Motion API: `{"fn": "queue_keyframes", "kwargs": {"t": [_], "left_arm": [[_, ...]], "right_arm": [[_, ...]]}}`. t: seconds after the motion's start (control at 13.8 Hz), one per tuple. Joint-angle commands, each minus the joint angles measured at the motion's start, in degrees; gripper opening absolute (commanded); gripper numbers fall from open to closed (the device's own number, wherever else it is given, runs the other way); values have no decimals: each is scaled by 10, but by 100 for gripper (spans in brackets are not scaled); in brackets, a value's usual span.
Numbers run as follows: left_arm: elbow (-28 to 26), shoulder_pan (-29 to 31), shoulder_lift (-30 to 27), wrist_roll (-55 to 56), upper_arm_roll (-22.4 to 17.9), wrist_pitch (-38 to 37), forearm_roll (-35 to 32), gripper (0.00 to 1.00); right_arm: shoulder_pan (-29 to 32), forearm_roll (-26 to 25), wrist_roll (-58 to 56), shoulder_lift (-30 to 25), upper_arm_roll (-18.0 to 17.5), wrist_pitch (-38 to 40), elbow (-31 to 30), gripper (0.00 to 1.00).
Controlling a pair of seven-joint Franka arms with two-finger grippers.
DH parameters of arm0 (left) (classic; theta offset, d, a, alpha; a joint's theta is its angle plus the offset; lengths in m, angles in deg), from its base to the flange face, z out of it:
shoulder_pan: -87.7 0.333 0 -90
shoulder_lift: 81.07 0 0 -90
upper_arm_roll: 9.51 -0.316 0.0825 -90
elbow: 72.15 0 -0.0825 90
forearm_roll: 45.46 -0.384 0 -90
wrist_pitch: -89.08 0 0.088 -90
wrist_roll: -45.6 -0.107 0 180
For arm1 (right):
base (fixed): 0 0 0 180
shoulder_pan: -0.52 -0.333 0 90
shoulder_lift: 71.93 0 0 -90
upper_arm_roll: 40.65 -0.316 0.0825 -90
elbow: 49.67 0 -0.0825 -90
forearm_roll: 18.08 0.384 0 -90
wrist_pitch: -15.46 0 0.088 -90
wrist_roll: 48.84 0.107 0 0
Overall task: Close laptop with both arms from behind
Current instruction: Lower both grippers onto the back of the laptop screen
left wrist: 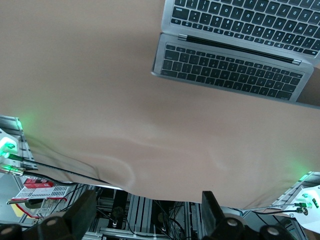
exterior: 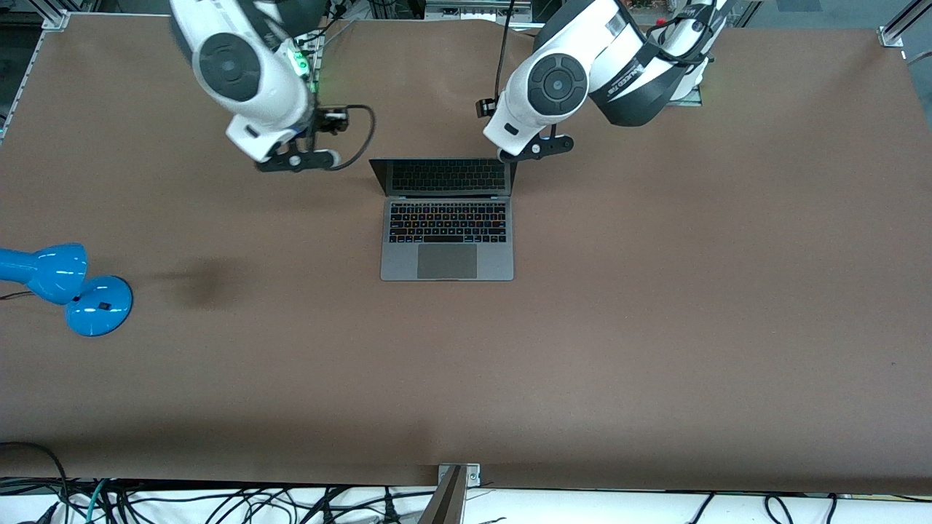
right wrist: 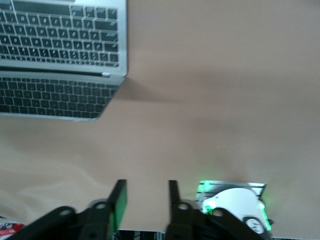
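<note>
The grey laptop point(exterior: 447, 240) lies open in the middle of the table, its dark screen point(exterior: 445, 177) standing up at the edge toward the arms' bases. My left gripper point(exterior: 535, 149) hangs over the table beside the lid's corner at the left arm's end. In the left wrist view the left gripper point(left wrist: 147, 212) is open wide and empty, with the laptop point(left wrist: 235, 65) ahead. My right gripper point(exterior: 298, 160) hovers over bare table a short way off the lid, toward the right arm's end. There the right gripper point(right wrist: 146, 200) shows a narrow empty gap, open, the laptop point(right wrist: 55, 60) off to one side.
A blue desk lamp point(exterior: 65, 284) lies near the table edge at the right arm's end, nearer the front camera than the laptop. Cables and metal framing point(left wrist: 150, 215) run along the table edge by the arms' bases.
</note>
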Motion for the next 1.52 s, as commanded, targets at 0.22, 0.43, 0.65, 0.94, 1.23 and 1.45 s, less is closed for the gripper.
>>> {"fn": "queue_keyframes", "kwargs": {"t": [0.22,0.43,0.65,0.94,1.23,1.45], "left_arm": [[14,-17,31,9,2,19,-37,12],[14,-16,46,0,3,19,-40,0],[15,-16,68,-1,2,44,-61,0],[16,-14,93,-1,-2,77,-85,0],[52,-12,127,0,-3,82,-112,0],[87,-11,151,1,-3,82,-148,0]], "right_arm": [[6,12,34,37,-59,-61,-26,0],[-12,7,28,73,-60,-108,-19,0],[-21,2,26,104,-60,-144,-9,0],[-25,-24,27,121,-58,-171,-1,0],[-22,-45,26,155,-57,-190,30,0],[-19,-62,26,182,-55,-199,54,0]]}}
